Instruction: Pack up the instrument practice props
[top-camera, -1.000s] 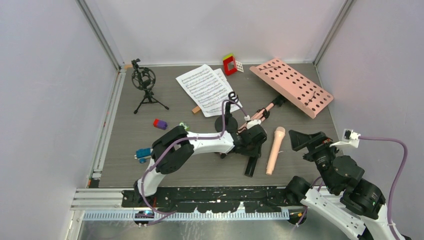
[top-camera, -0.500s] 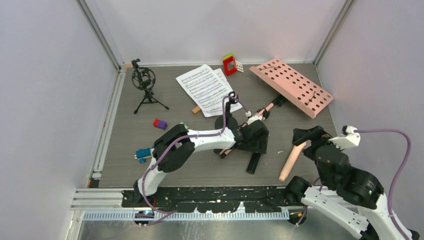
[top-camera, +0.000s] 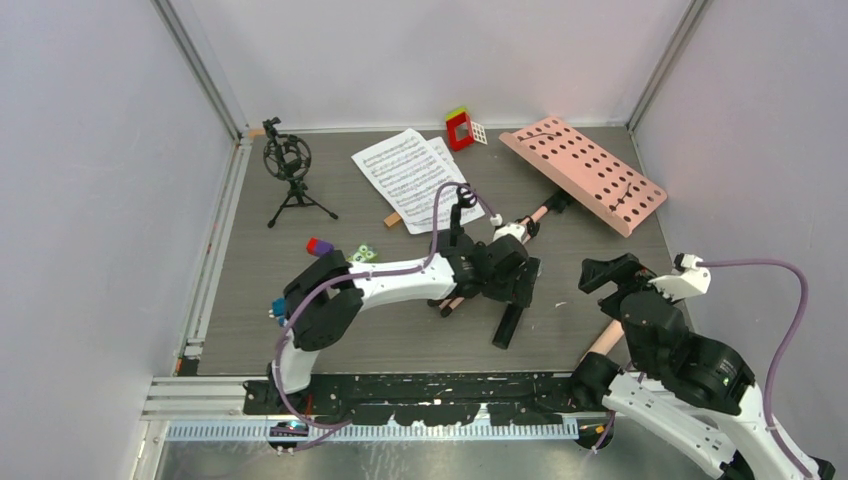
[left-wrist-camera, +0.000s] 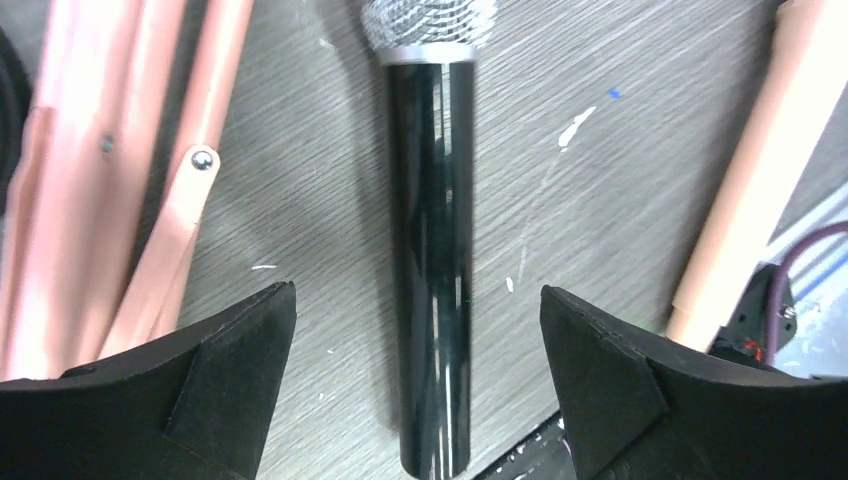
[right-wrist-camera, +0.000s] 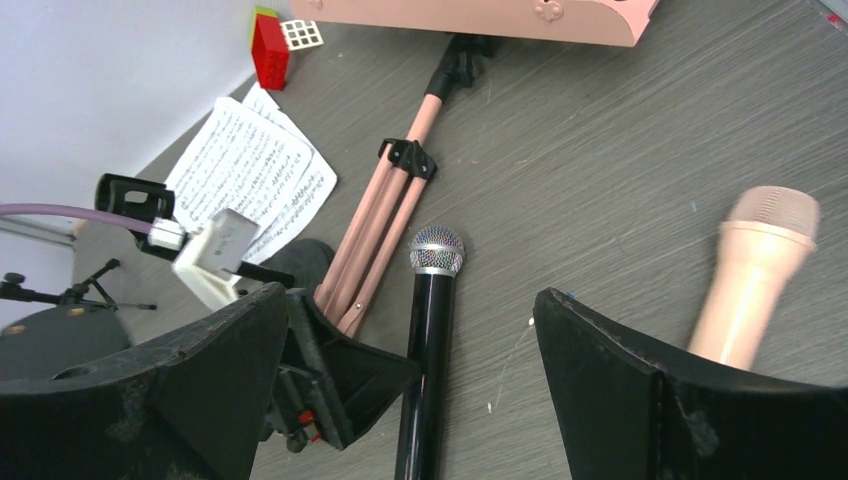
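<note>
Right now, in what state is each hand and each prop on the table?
Left hand: open, empty.
Right hand: open, empty.
Black mic: lying flat, ungripped.
Pink mic: lying down, ungripped.
Stand: lying down, legs folded.
Pages: flat, overlapping.
Tripod: upright.

1. The grey counter (top-camera: 400, 345) is carrying a pink music stand (top-camera: 585, 175), which is lying tipped over.
2. White sheet-music pages (top-camera: 410, 175) are lying near the back, beside a red block (top-camera: 460, 130).
3. A black microphone (left-wrist-camera: 430, 270) is lying beside the stand's legs, with a beige-pink microphone (right-wrist-camera: 750, 280) lying nearer the right edge.
</note>
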